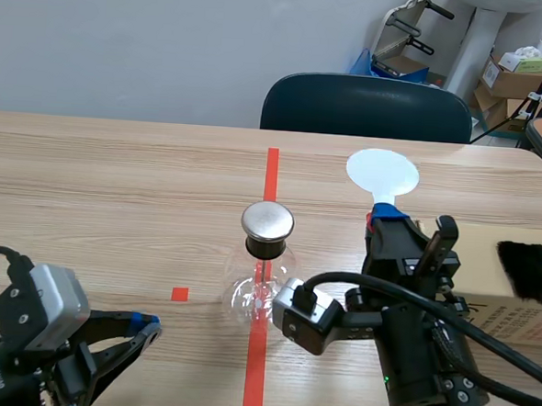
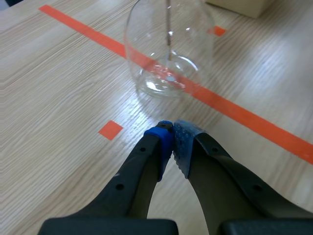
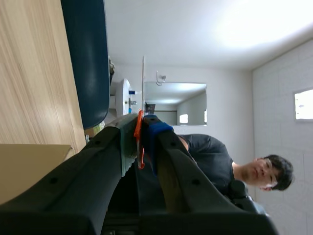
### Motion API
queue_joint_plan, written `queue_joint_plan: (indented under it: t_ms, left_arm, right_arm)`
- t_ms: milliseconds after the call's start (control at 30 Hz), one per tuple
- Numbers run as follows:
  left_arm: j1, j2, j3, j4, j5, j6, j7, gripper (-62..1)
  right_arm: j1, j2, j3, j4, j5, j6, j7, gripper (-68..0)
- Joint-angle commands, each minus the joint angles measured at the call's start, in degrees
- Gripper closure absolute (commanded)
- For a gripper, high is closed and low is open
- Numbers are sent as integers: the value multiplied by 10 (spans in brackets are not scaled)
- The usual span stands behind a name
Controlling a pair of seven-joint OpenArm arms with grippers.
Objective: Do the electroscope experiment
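1. Squarely on the long orange-red tape line stands the electroscope, a clear glass flask near the middle of the wooden table. It is upright, and its round metal cap sits on the neck.
2. In the left wrist view a thin rod hangs down inside the flask, and the tape line runs under the glass.
3. The left gripper lies low over the table on the robot's left, and its tips point toward the flask. Its jaws are pressed together, blue pad against dotted pad, with nothing between them. It stops short of the glass, just beside a small tape square.
4. The right gripper points level and forward, to the right of the electroscope. Its jaws pinch the narrow stem of a white disc, which is held flat ahead of the fingertips. The disc is to the right of the cap and apart from it.
5. In the right wrist view a thin orange-red strip is clamped between the two pads, and the disc shows edge-on as a fine line ahead of them.
6. A cardboard box rests on the table at the robot's far right, behind the right arm, with a black bristly thing against it.
7. A dark blue chair stands at the table's far edge.
8. A person in a black top appears in the right wrist view, beyond the gripper.
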Motion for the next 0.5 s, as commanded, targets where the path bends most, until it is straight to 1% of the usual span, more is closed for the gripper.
queue_joint_plan:
  t_ms: [0,33,467]
  left_arm:
    - [-11,11,-4,0,-4,5,-8,-27]
    - [-20,16,-3,-9,-4,5,-8,-27]
    - [-124,59,38,-117,-4,4,-13,-27]
  right_arm:
    - [9,1,2,5,-1,5,-11,-11]
    - [9,1,2,5,-1,9,-12,-11]
    - [9,2,2,5,-1,9,-12,-11]
